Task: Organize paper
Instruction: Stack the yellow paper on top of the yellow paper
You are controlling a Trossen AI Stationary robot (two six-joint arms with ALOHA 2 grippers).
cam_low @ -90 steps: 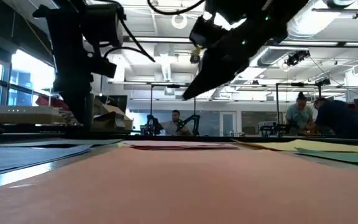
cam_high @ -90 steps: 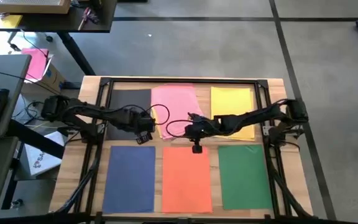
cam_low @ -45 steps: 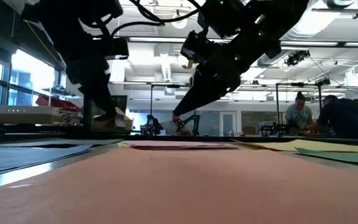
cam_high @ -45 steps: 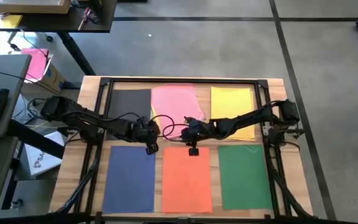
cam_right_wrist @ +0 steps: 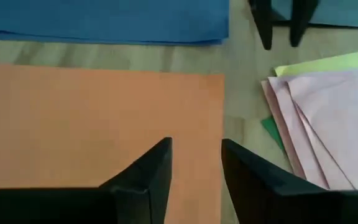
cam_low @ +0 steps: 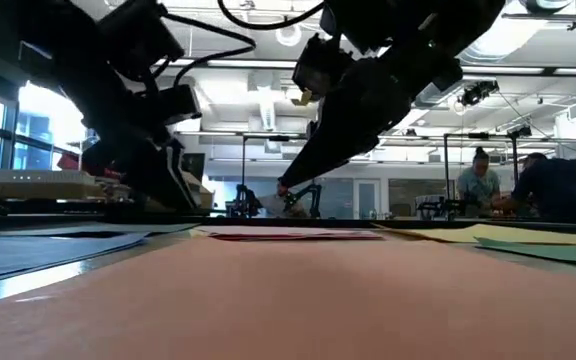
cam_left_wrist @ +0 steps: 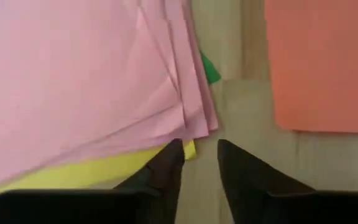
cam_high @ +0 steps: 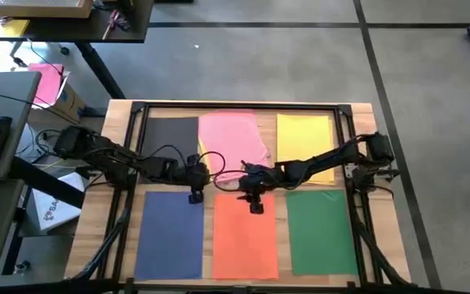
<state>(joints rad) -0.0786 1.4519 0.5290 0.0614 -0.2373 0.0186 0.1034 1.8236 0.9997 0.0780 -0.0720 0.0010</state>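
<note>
The paper lies in two rows on the desk (cam_high: 364,114) in my high view: a dark grey sheet (cam_high: 170,135), a fanned pink stack (cam_high: 230,139) and a yellow sheet (cam_high: 304,135) along the far row, then a blue sheet (cam_high: 170,233), an orange sheet (cam_high: 244,237) and a green sheet (cam_high: 319,230) along the near row. I see the left claw (cam_high: 195,194) over the gap between the grey and blue sheets, just beside the pink stack's near corner, and the right claw (cam_high: 254,202) at the orange sheet's far edge, just below the pink stack. In the low view the orange sheet fills the foreground, both arms hang dark above the sheets, and people (cam_low: 483,180) sit in the room beyond. From the left wrist view, my left claw (cam_left_wrist: 197,163) stands a little apart with nothing between its fingers, one fingertip just short of the corner where the pink stack overlaps a yellow sheet (cam_left_wrist: 98,171); a scrap of green (cam_left_wrist: 209,70) peeks from under the pink edges, and bare wood separates them from the orange sheet. From the right wrist view, my right claw (cam_right_wrist: 194,158) is parted a little and empty, over the orange sheet's corner, with the blue sheet beyond, the pink stack alongside, and the left claw's fingers (cam_right_wrist: 263,25) upright farther off.
</note>
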